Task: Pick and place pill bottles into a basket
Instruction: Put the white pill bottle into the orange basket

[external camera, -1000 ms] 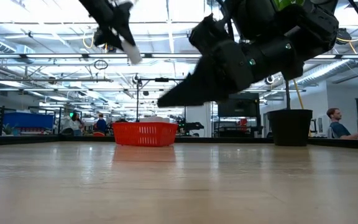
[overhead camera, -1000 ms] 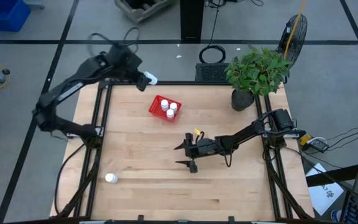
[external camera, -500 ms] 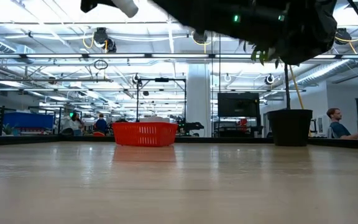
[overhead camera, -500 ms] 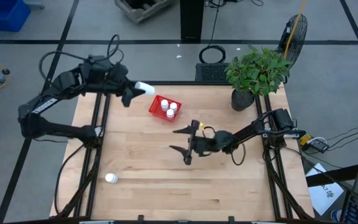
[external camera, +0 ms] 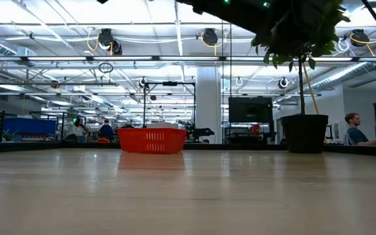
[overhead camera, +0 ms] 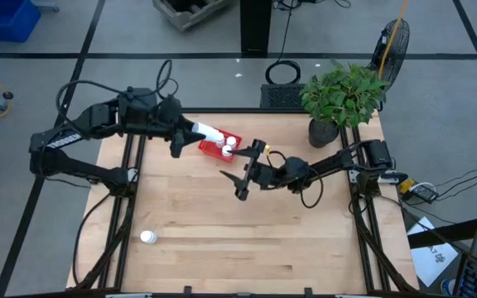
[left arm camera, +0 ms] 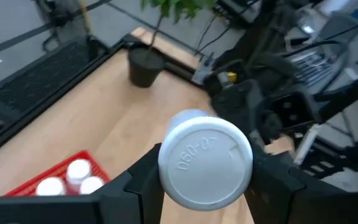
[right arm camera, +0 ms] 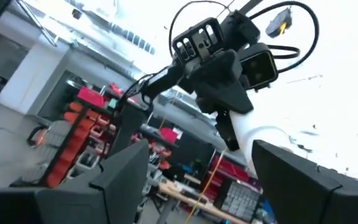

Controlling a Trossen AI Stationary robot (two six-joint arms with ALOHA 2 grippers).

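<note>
- Left gripper (overhead camera: 190, 129) is raised over the table's far left area, right at the near-left edge of the red basket (overhead camera: 212, 147); its fingers (left arm camera: 138, 180) are clamped on either side of a white pill bottle (left arm camera: 205, 157), cap end pointing toward the basket.
- Basket sits on the far half of the wooden table (overhead camera: 222, 240), left of centre, with three white-capped bottles (overhead camera: 228, 146) standing inside.
- One more bottle (overhead camera: 146, 237) lies alone near the table's front left corner, well apart from everything else.
- Right gripper (overhead camera: 240, 175) is lifted above mid-table, just right of the basket, fingers (right arm camera: 120, 177) spread wide with nothing between them.
- Potted plant (overhead camera: 340, 98) stands at the far right corner.
- A person (external camera: 354, 129) sits in the room beyond the table.
</note>
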